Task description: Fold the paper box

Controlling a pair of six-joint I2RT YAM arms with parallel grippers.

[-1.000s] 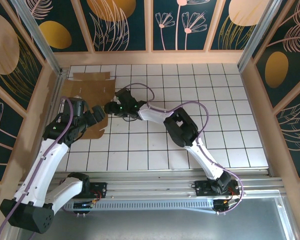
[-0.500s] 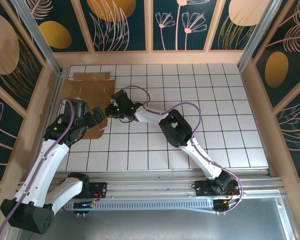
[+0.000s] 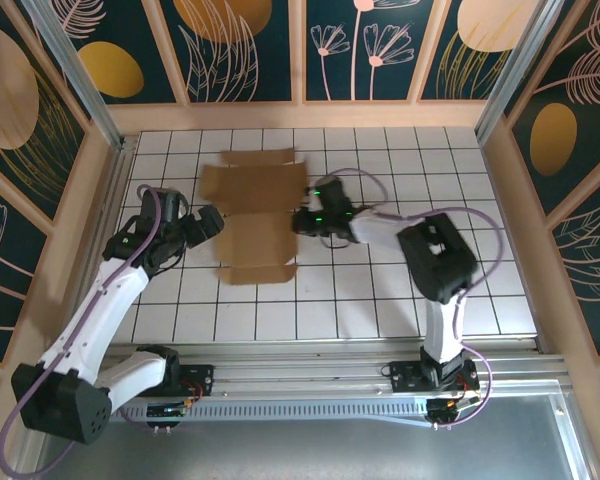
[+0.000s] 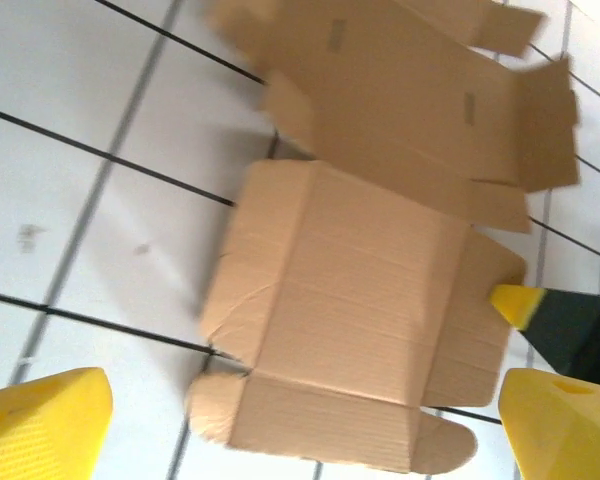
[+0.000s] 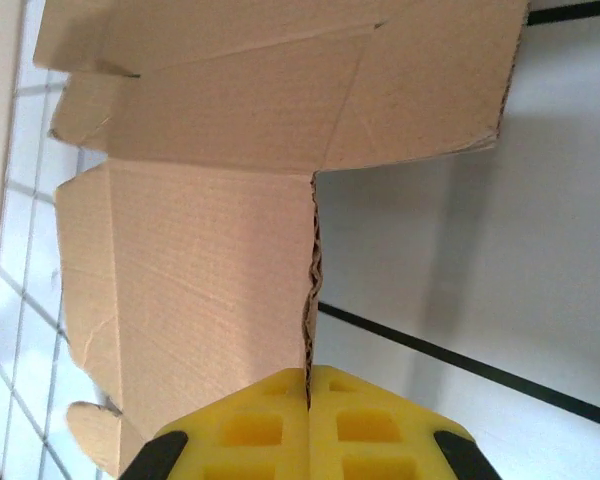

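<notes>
1. Note the new position of the paper box (image 3: 258, 215): a second ago pushed into the far-left corner against the side wall, now lying flat on the open tiles of the counter (image 3: 380, 290), left of centre and well apart from every wall.
2. Attribute the move to the right gripper (image 3: 302, 220): half open a second ago, now pinched shut on the right-hand edge of the cardboard. Confirm in the right wrist view, with both yellow fingers (image 5: 270, 425) pressed together and the corrugated edge of the box (image 5: 200, 290) caught between them.
3. Record the left gripper (image 3: 206, 222) as spread wide and holding nothing, as before. Formerly over the near-left part of the sheet, now just beside its left edge.
4. Check the left wrist view: box (image 4: 350, 330) unfolded, creases and flaps showing, one far panel slightly raised and blurred.
5. Treat the repositioning as still under way and the folding as not yet begun: no wall stood up, no flap tucked.
6. Expect easier access from both sides, with space all round the sheet.
7. Watch the thin pinched edge: likely to tear or crease if pulled hard while the left gripper presses down.
</notes>
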